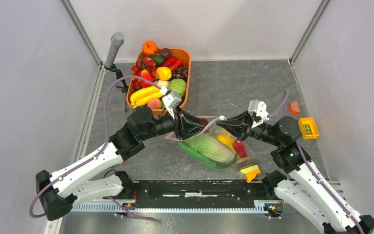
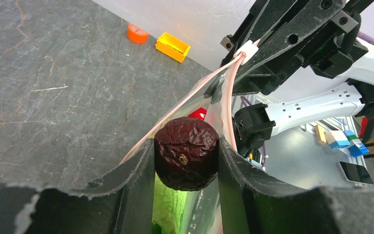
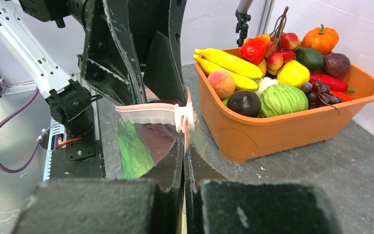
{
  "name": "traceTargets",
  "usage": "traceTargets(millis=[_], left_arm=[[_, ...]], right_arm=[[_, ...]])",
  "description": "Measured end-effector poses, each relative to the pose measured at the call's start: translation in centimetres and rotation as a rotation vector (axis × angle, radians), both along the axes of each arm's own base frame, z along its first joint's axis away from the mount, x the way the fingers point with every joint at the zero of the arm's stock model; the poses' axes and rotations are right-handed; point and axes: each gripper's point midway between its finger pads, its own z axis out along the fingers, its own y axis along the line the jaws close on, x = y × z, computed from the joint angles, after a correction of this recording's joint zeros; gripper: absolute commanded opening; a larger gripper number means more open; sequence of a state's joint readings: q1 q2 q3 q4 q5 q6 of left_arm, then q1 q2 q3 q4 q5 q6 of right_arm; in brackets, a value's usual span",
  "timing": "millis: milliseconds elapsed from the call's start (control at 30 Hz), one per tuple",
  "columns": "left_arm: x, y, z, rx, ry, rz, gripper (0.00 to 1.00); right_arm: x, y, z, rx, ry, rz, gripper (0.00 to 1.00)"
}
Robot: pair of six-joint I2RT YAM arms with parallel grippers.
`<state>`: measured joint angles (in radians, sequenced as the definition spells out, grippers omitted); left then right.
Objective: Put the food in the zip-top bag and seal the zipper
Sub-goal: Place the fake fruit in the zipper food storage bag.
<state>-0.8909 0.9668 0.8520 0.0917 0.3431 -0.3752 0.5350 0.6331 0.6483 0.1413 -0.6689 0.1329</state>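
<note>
- Currently, the zip-top bag (image 2: pixel 213 105) lies mid-counter toward the near edge, between the two arms, with its mouth lifted off the counter (image 1: pixel 233 83).
- Inside it lie the green-and-white cabbage (image 1: pixel 209 147), a yellow banana (image 1: pixel 226 141), a red bell pepper and a slim green vegetable (image 1: pixel 195 155) along the bag's near side.
- The left fingers (image 2: pixel 131 185) are clenched on a dark maroon fruit (image 2: pixel 186 152), held right at the bag's mouth between the two pink strips.
- The right fingers (image 3: pixel 168 168) are pinched together on the zipper (image 3: pixel 146 113), at its white slider (image 3: pixel 185 118); the strips are spread apart.
- An orange tub (image 3: pixel 282 129) full of toy produce stands near the far left corner.
- A yellow-orange wedge (image 1: pixel 250 171) lies by the near edge, just beside the bag.
- A yellow crate (image 1: pixel 308 127) sits at the right edge.
</note>
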Motion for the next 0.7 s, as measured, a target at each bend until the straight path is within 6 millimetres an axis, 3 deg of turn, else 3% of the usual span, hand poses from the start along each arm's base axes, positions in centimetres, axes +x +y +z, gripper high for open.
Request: traceTargets(millis=[167,333,700], left_arm=[[-0.1,-0.5,-0.8,-0.006,0.019,-0.007,0.6],[-0.1,-0.6,-0.3,-0.028,0.023,-0.009,0.78],[-0.7,0.0,0.5,-0.03,0.023,-0.015,0.84]], right_arm=[[-0.1,-0.1,0.1,0.003,-0.004,-0.002,0.0],[0.0,-0.2,0.2,0.007,-0.006,-0.013,0.0],[0.2,-0.3,0.2,0.008,-0.004,-0.024,0.0]])
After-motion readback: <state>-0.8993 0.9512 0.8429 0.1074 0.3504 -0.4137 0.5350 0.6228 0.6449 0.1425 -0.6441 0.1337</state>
